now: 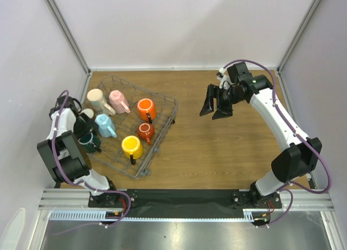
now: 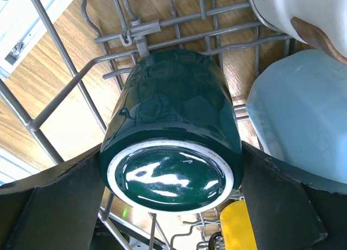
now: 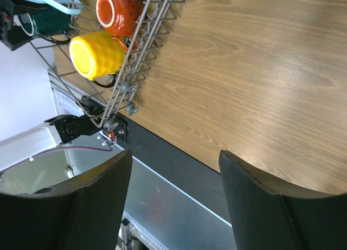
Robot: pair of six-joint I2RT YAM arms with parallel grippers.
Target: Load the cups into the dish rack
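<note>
Between the open fingers of the left gripper (image 2: 171,185): green mug (image 2: 173,120), glossy base toward the lens, mouth pointing away into the rack (image 2: 76,90). Fingers open at both flanks just above the base ring, no gap showing on either side. Probably hard, fairly heavy and slick from the glaze; brittle too, so no knocking against wire or neighbours. Best held across the round body, low and square; handle not in view from here.

Tight quarters around that gripper: blue mug (image 2: 298,114) just to its right, close to the right finger; pale mug (image 2: 271,11) beyond that; yellow mug (image 2: 238,228) below, toward the wrist; rack wires to its left and ahead. Likely room only for a straight pull back.

Right gripper (image 3: 173,206) spread wide, holding nothing, hanging over bare worktop (image 3: 244,71), well apart from the rack, with the rack corner up and left in its own view. Plenty of open wood beneath and around it. No mug seen loose on the worktop; every one in view inside the rack, so seemingly the last one going in
</note>
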